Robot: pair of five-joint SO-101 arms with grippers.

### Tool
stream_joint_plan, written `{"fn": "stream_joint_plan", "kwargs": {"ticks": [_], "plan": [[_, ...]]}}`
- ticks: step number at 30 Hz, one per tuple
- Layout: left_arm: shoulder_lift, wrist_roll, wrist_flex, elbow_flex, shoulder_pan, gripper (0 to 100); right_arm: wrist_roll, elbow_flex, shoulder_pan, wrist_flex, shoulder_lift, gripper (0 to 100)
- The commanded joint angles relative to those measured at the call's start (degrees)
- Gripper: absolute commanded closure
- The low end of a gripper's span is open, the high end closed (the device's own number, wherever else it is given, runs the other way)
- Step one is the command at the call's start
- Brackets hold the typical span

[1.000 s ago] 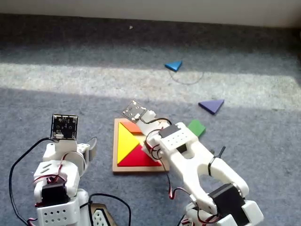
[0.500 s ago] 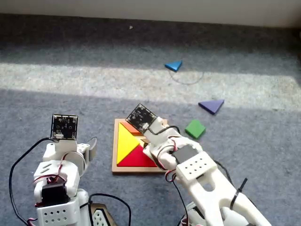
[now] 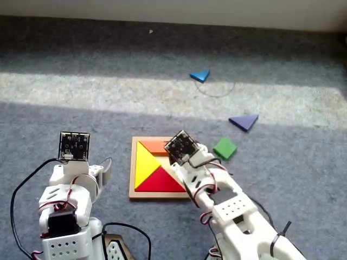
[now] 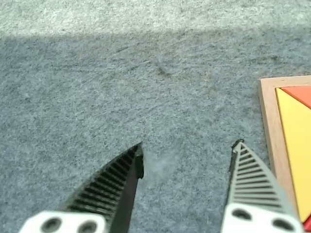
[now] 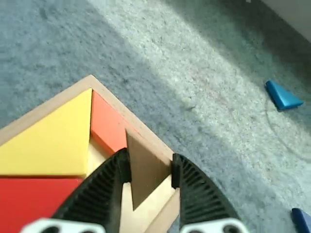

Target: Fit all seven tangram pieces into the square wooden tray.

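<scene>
Right now your right gripper [image 5: 149, 159] has its ribbed black jaws clamped on either side of a thin brown triangle [image 5: 145, 170] of plain wood. Its point hangs down over the bare floor of the square wooden tray [image 3: 157, 194], just beside the orange piece [image 3: 154, 145]. You cannot tell whether it touches the tray floor.

The tray is a shallow, pale-rimmed frame lying flat on nubbly grey carpet crossed by a band of sunlight. Inside the tray, a large yellow triangle [image 3: 144, 162] fills the left side and a large red triangle [image 3: 160, 181] the near side, and the two meet along a diagonal. Both are smooth and matt, and pale wood shows beside the orange piece.

Outside the tray, a green square [image 3: 224, 148] lies tilted near its far right corner. A purple triangle [image 3: 244, 121] lies farther off, and a blue triangle [image 3: 200, 76] sits well apart in the sunlit strip.

Your left gripper [image 4: 189, 144] hovers over the carpet to the tray's left, its toothed jaws spread wide apart.
</scene>
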Motion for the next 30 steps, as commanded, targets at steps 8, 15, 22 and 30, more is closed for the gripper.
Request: {"fn": "stream_joint_plan", "kwargs": {"ticks": [8, 15, 22, 30], "plan": [[-0.7, 0.3, -0.6, 0.2, -0.3, 71, -2.5, 5.0, -4.1, -14.9, -1.5, 96.6], [-0.7, 0.3, -0.6, 0.3, -0.3, 71, -17.5, 4.8, -3.8, -14.5, -2.1, 78.4], [-0.7, 0.2, -0.6, 0.3, -0.3, 71, -16.4, 4.7, -3.8, -14.5, -2.1, 80.7], [-0.7, 0.2, -0.6, 0.3, -0.3, 71, -19.3, 0.0, 1.6, -2.2, -1.5, 80.7]]}}
